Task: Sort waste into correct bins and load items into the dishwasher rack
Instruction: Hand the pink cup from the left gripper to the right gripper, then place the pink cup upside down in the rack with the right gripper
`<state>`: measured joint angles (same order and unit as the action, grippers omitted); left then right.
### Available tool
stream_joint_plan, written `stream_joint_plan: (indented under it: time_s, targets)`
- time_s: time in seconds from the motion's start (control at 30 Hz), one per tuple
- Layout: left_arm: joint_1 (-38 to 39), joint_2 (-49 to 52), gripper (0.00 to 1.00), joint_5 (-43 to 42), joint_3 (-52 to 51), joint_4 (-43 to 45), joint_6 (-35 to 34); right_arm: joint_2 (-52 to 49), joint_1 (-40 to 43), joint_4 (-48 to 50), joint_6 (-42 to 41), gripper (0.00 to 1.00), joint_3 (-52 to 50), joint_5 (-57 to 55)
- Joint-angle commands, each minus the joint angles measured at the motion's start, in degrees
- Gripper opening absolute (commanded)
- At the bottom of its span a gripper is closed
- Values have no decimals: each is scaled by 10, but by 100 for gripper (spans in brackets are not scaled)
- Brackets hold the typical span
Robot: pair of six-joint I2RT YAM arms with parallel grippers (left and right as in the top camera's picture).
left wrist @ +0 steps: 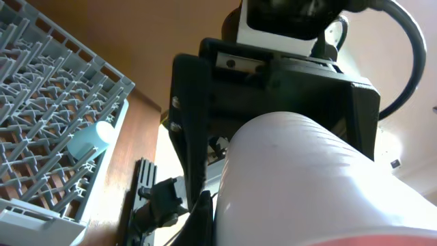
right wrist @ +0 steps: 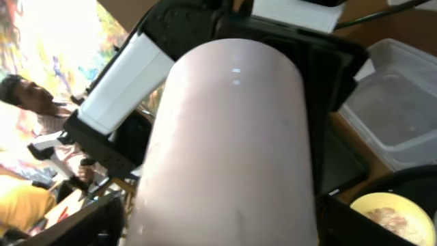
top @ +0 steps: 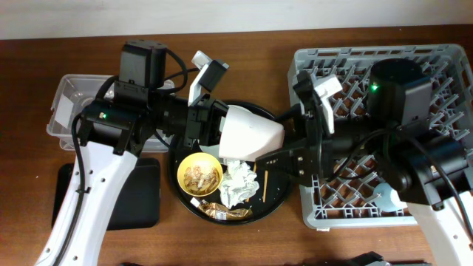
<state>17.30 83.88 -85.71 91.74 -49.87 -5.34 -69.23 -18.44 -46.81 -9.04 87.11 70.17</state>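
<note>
One large square grey plastic dishwasher rack [top: 454, 70], one small pale pink cup [top: 251, 133] at handover.
Cup lies lengthwise between both grippers: left gripper [top: 216, 122] apparently clamped on its rim, right gripper [top: 284, 142] spread wide around its base, rack behind those fingers.

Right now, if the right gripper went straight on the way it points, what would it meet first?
Likely the pink cup held in the left gripper, directly ahead of the right gripper.
</note>
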Motion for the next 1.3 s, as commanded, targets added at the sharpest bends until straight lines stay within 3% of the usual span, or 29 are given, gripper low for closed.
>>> stream_joint_plan:
  time_s: [0.0,0.17,0.3,0.4,0.5,0.6,0.63,0.67,0.7,0.77,0.8,0.83,0.87,0.9,0.93,1.17,1.27]
  targets:
    - [2,-12,0,-15,8,2,11,-2,-5,9,12,82,2,12]
    - [2,-12,0,-15,8,2,11,-2,-5,24,12,77,2,12]
    - [2,-12,1,-15,8,2,11,0,-5,53,10,81,2,29]
    - [2,-12,0,-15,8,2,11,0,-5,52,10,71,2,29]
    - [2,-12,11,-15,8,2,11,4,-5,50,10,69,2,9]
    - [2,-12,15,-14,8,4,11,18,-5,46,10,68,2,-21]
    - [2,-12,18,-11,8,4,11,21,-5,46,10,68,2,-21]
    - [2,-12,28,-8,8,4,11,23,-5,46,10,67,2,-21]
    - [2,-12,50,0,8,4,11,25,-4,46,10,66,2,-26]
    - [2,-12,52,2,8,4,11,33,-3,42,10,66,2,-51]
    - [2,-12,57,2,8,4,11,39,-3,42,10,66,2,-60]
    - [2,-12,74,2,8,4,11,46,-3,41,10,65,2,-71]
    - [2,-12,81,2,8,4,11,56,-2,37,10,65,2,-96]
    - [2,-12,95,2,8,4,11,64,-2,32,10,65,2,-115]
    - [2,-12,99,2,8,4,11,72,-2,27,10,65,2,-130]
    - [2,-12,99,2,8,4,11,146,105,-123,10,64,2,-306]
    - [2,-12,99,2,8,4,11,165,181,-222,10,65,2,-449]
